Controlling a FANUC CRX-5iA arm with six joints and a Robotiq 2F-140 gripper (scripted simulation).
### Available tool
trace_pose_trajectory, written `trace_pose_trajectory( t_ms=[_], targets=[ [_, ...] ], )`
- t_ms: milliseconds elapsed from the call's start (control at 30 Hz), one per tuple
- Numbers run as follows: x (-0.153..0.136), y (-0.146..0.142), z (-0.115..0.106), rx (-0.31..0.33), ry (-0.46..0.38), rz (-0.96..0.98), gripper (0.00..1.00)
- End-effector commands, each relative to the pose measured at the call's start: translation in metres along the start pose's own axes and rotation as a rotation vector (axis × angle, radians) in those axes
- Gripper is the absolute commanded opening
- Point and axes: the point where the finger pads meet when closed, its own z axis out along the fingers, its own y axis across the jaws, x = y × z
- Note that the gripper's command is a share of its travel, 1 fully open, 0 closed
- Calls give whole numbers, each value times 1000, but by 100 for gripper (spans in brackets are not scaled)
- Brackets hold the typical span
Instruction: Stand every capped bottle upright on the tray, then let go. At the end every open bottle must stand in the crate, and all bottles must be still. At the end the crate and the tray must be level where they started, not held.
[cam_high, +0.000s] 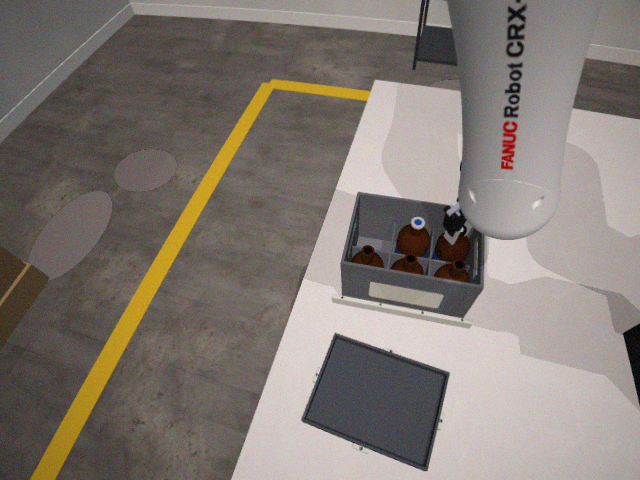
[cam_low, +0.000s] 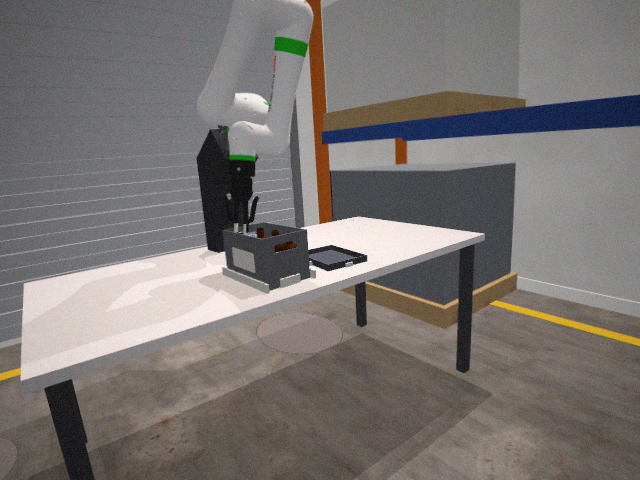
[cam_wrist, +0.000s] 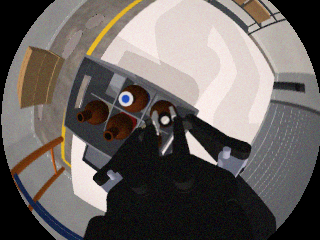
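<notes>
Left to right, as seen from above:

The shallow dark grey rectangular tray (cam_high: 374, 403) (cam_low: 336, 256) (cam_wrist: 94, 159) lies near, apart from the crate, level on the table; no bottle stands on it. The deep grey crate with divided compartments (cam_high: 356, 286) (cam_low: 289, 268) (cam_wrist: 75, 105) sits beyond it, level. Its far left compartment holds no bottle. Three uncapped brown bottles (cam_high: 407, 267) (cam_low: 260, 233) (cam_wrist: 120, 126) occupy its near row, where the task requires them.

In the far row, middle compartment, stands a brown bottle with a white and blue cap (cam_high: 412, 241) (cam_low: 252, 235) (cam_wrist: 136, 97). To its right, in the far right compartment, is a brown bottle with a plain white top (cam_high: 451, 250) (cam_wrist: 161, 107), upright and judged to be capped.

The black two-finger gripper (cam_high: 454, 235) (cam_low: 240, 227) (cam_wrist: 164, 114) is over that last compartment, pointing down. Its jaws are mostly closed, stopped short of fully shut, gripping the white-topped bottle at the neck.

Step in hand, as judged: securing the first capped bottle for transfer. The next move calls for a straight vertical lift until the base passes the crate rim, without dragging dividers or crate, then travel toward the near side and an upright set-down on the tray, leaving room for the blue-capped bottle.
</notes>
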Motion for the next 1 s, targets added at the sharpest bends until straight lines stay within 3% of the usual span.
trace_pose_trajectory(
  t_ms=[0, 600, 967],
  targets=[
    [0, 0, 0, -1, 0, 0, 0],
    [0, 0, 0, 0, 0, 0, 0],
    [4, 4, -36, -1, -1, 0, 0]
  ],
)
